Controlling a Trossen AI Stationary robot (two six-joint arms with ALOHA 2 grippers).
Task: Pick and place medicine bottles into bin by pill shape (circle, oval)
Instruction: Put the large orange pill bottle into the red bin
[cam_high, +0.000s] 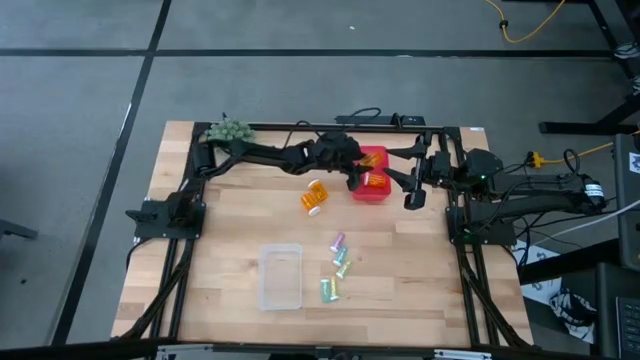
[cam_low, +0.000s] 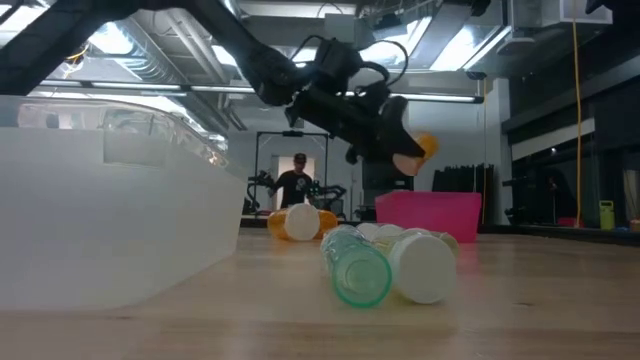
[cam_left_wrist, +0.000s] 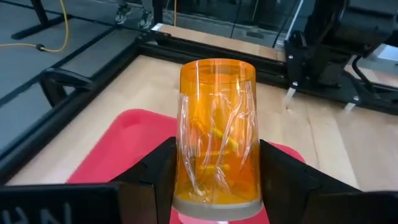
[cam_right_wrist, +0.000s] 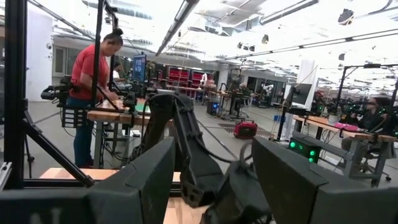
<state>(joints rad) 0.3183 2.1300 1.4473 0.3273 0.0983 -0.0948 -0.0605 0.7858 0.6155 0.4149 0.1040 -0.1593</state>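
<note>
My left gripper (cam_low: 392, 148) hangs above the red bin (cam_high: 370, 190) at the far middle of the table, shut on an orange medicine bottle (cam_left_wrist: 217, 130). Inside the bin lies another orange bottle (cam_high: 375, 181). Orange bottles with white caps (cam_high: 314, 196) lie on their sides on the table, left of the bin. Several pastel bottles (cam_high: 338, 266) lie on their sides right of the clear bin (cam_high: 281, 276). My right gripper (cam_high: 412, 193) waits open, right of the red bin, nothing between its fingers. My left gripper pinches the orange bottle's round wall (cam_left_wrist: 186, 171) between its two fingers (cam_left_wrist: 152, 174), near the end closest to the wrist. The fingers come from the table's left, slanting a little downward, and lie along the bottle. The bottle sticks out beyond the fingertips, clear above the red bin (cam_left_wrist: 130, 134).
A spiky green ball (cam_high: 228, 130) sits at the far left corner. A black frame (cam_high: 455, 215) runs around the table's edges. Bare wood (cam_high: 225, 225) lies left of the clear bin. People stand in the room behind the table.
</note>
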